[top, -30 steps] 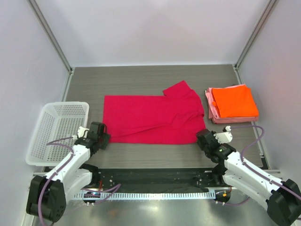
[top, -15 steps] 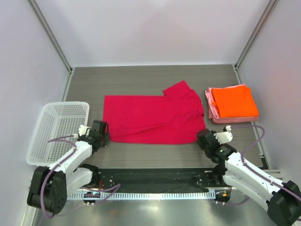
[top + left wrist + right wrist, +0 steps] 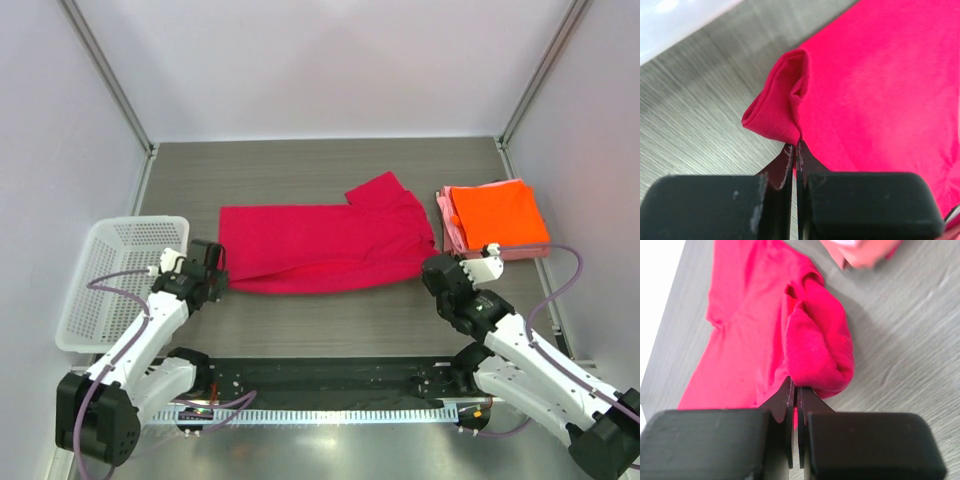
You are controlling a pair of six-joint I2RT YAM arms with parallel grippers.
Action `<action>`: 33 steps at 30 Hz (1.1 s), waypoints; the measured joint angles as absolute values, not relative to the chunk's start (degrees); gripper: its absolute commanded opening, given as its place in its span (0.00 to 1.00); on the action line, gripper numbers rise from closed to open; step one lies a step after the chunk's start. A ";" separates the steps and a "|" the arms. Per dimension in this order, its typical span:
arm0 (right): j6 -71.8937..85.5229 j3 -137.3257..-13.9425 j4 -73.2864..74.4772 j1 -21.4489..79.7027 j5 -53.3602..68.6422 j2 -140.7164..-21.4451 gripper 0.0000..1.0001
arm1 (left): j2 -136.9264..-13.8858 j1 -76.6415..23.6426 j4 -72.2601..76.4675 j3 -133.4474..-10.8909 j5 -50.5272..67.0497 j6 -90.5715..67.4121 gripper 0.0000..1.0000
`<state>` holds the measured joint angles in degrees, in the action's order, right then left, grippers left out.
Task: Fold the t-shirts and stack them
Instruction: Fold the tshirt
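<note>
Left gripper [image 3: 797, 145] pinches the near-left corner of the soft crimson-magenta cloth t-shirt [image 3: 320, 245]; right gripper [image 3: 796, 386] clamps its near-right corner.

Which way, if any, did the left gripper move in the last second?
Yes. The left gripper, shut on the crimson t-shirt's corner, moved mostly upward, lifting it off the table, alongside the fixed white basket.

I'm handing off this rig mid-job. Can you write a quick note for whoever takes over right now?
Left gripper: jaws shut on the crimson t-shirt, near left corner.
Right gripper: jaws shut on its near right corner.
Shirt spread out centrally; orange t-shirt folded atop pale pink t-shirt, right side.
Done: two stacked. Left: fold crimson, add to stack.
</note>
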<state>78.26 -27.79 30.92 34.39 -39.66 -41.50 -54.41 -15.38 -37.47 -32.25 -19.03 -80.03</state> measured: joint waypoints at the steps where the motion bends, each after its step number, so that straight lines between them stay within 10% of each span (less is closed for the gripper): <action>1: 77.73 -28.88 31.62 34.39 -40.21 -41.63 0.01 | -54.37 -15.38 -38.00 -33.21 -19.09 -79.61 0.00; 4: 76.60 -30.65 32.73 34.39 -41.28 -41.36 0.01 | -54.35 -15.38 -39.46 -35.03 -19.07 -78.63 0.02; 12: 77.56 -26.20 35.33 34.41 -40.75 -37.67 0.01 | -54.43 -15.38 -40.45 -30.55 -17.85 -77.49 0.45; 33: 79.48 -22.70 36.95 34.41 -39.64 -37.76 0.01 | -52.31 -20.60 -41.36 -24.84 -15.73 -79.48 0.44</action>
<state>79.48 -22.70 36.95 34.41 -39.64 -37.76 -52.31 -20.60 -41.36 -24.84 -15.73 -79.48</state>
